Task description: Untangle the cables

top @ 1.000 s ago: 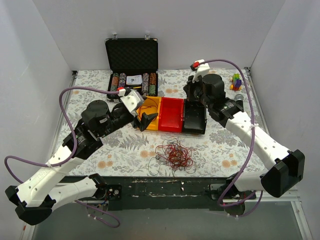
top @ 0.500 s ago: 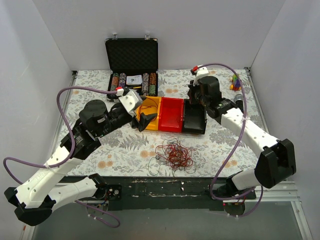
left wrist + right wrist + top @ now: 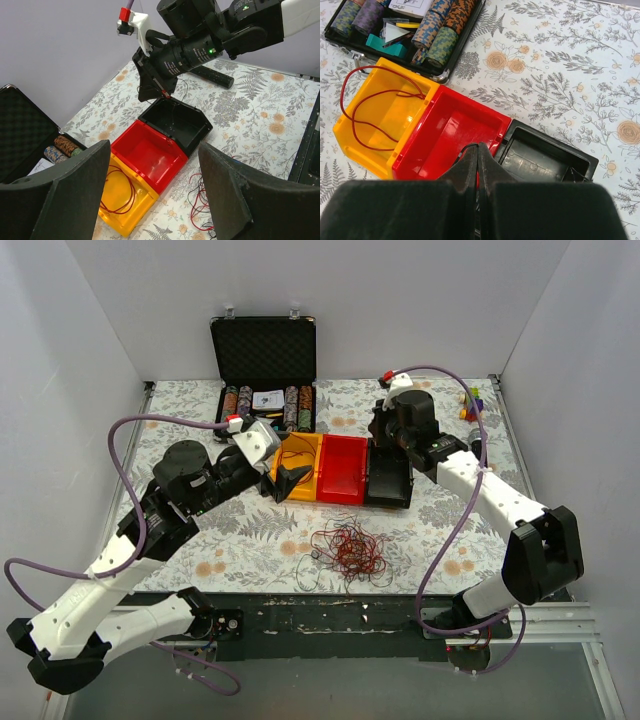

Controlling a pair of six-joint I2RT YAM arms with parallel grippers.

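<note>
The cables (image 3: 348, 548) lie in a loose nest of red, orange and dark wires near the table's front edge, and part of the nest (image 3: 200, 200) shows in the left wrist view. One red wire (image 3: 370, 107) is looped in the yellow bin (image 3: 300, 465). My right gripper (image 3: 379, 436) is shut above the back of the black bin (image 3: 391, 478). A thin dark wire (image 3: 465, 148) is pinched at the tip of the right gripper (image 3: 478, 145) and hangs into the black bin (image 3: 175, 122). My left gripper (image 3: 290, 481) stands open and empty over the front of the yellow bin.
A red bin (image 3: 342, 468) sits between the yellow and black ones. An open black case of poker chips (image 3: 263, 370) stands behind them. A small colourful toy (image 3: 472, 400) is at the back right corner. White walls close in three sides.
The right arm's elbow has swung in towards the table, while its gripper stays shut over the black bin, a little lower. The left arm has shifted slightly left, still open.
</note>
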